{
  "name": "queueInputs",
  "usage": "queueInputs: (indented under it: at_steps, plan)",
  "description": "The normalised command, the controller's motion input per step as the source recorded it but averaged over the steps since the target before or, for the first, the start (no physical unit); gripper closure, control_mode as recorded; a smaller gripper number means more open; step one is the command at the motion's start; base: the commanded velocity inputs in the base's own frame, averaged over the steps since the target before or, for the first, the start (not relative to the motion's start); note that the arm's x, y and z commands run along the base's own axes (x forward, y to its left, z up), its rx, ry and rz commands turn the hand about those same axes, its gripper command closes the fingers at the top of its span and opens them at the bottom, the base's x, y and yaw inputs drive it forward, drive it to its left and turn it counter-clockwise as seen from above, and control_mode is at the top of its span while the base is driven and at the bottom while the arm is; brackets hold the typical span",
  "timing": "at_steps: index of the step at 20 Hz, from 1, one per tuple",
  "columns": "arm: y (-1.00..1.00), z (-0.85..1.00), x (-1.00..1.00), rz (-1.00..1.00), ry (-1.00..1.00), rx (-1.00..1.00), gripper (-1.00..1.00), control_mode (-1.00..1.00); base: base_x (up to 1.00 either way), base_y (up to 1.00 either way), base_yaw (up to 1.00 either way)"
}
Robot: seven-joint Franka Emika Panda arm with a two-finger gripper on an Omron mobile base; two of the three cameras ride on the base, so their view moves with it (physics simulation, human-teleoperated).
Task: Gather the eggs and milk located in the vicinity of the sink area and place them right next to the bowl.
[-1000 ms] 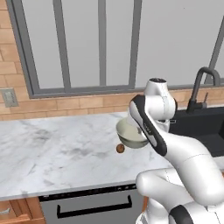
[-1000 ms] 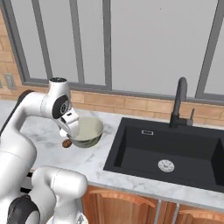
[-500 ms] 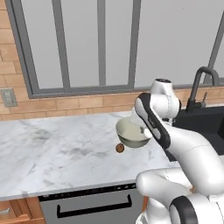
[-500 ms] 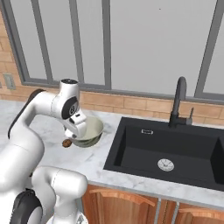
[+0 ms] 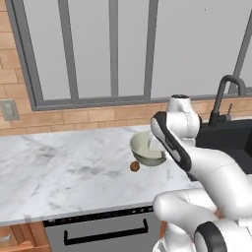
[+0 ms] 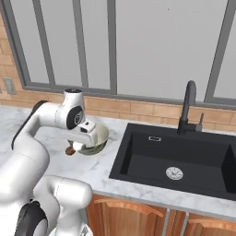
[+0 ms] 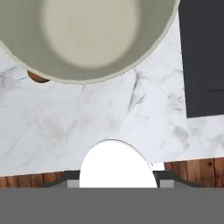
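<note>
Change: arm barely moved, still at the bowl; one egg already beside bowl.
Left base view: egg (image 5: 134, 167) just beside bowl (image 5: 147, 149).
Right base view: sink (image 6: 179, 159) empty of milk.
Hand view: bowl rim overhead; jaw state cannot be told.

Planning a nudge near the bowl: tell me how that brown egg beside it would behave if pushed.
The egg looks smooth and oval, so it would probably roll on the marble counter. It lies close against the bowl, which might stop it. Likely fragile.
</note>
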Motion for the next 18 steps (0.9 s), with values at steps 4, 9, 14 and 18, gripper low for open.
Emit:
queueInputs:
  at_steps: [4, 9, 14, 18]
  plan:
    - [-0.08, -0.04, -0.45, 0.37, -0.08, -0.05, 1.0, -1.0, 0.0, 0.0, 0.0]
    - [-0.46, -0.27, -0.01, 0.2, -0.04, 0.08, 1.0, -1.0, 0.0, 0.0, 0.0]
    - [-0.6, -0.44, 0.25, 0.21, -0.01, 0.17, 1.0, -1.0, 0.0, 0.0, 0.0]
    - [-0.17, -0.08, 0.15, 0.13, -0.11, 0.24, 1.0, -1.0, 0.0, 0.0, 0.0]
